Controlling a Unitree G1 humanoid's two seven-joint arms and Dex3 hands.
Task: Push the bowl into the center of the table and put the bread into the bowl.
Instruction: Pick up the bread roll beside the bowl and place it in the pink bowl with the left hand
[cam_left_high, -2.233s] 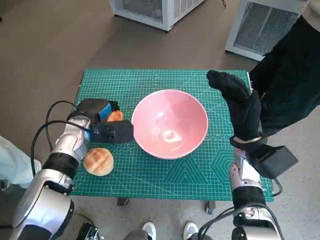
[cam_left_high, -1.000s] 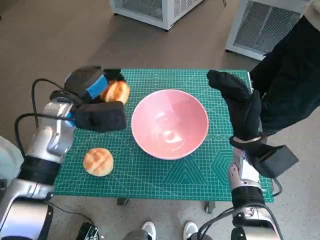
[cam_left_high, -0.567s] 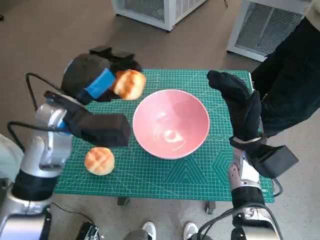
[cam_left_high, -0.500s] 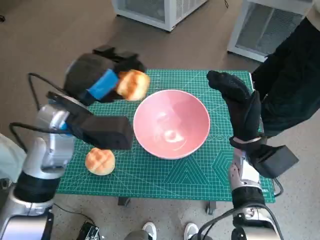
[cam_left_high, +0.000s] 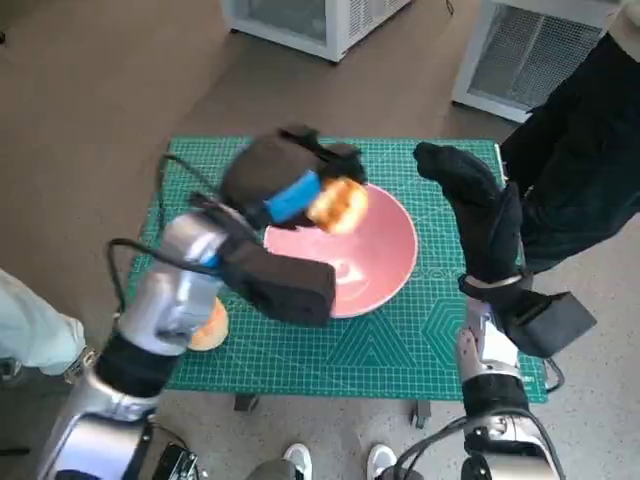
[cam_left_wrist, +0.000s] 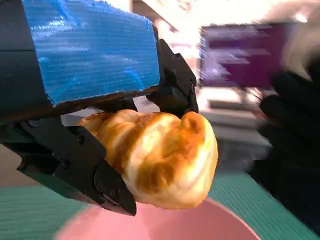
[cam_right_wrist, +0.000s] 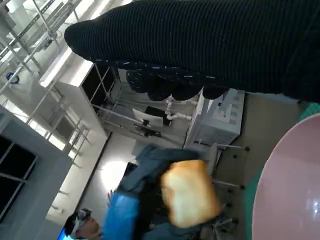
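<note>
Bread roll, golden and glossy, hangs over the far middle part of the pink bowl, grasped in the black fingers of the left hand, clear of the bowl's inside; the left wrist view shows fingers on both sides of it and the pink rim just under it. The bowl stands about mid-surface on the green cutting mat, which covers the surface and bears a printed grid and angle lines; any lettering on it is too small to read. There are 2 rolls: the second roll lies on the mat near its left edge, partly hidden by the left forearm. There is 1 bowl. The right hand stands raised beside the bowl's right side, released, grasping nothing. A person in dark clothing stands at the right.
</note>
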